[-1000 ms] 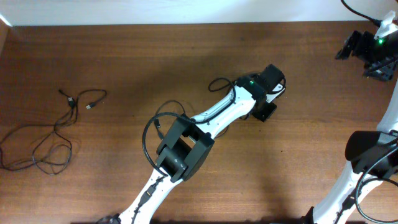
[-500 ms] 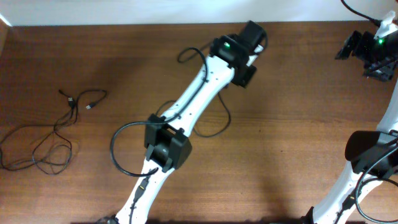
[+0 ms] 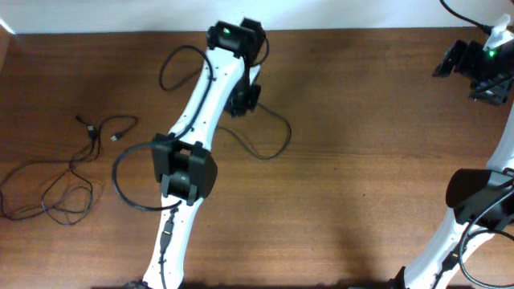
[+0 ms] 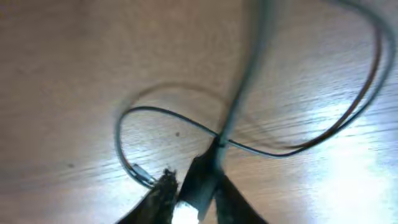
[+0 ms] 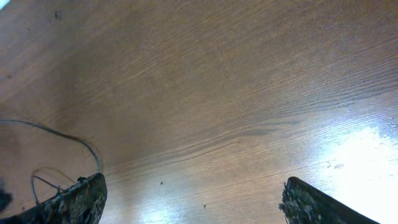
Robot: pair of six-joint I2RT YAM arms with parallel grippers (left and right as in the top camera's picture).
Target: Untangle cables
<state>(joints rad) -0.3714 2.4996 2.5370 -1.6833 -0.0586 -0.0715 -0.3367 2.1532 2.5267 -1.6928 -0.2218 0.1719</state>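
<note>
Our left gripper [image 4: 193,190] sits narrow around the plug of a cable [image 4: 245,81] (blur hides any pinch); our right gripper [image 5: 193,190] gapes wide above the table [image 5: 217,74].

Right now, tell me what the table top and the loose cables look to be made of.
The table top looks like wood or wood-look laminate: brown, long grain lines, fairly glossy, with light glaring off it in the right wrist view. The cables look like thin black cords in a rubber or plastic jacket, matte; they lie in soft loose loops, so flexible.
</note>
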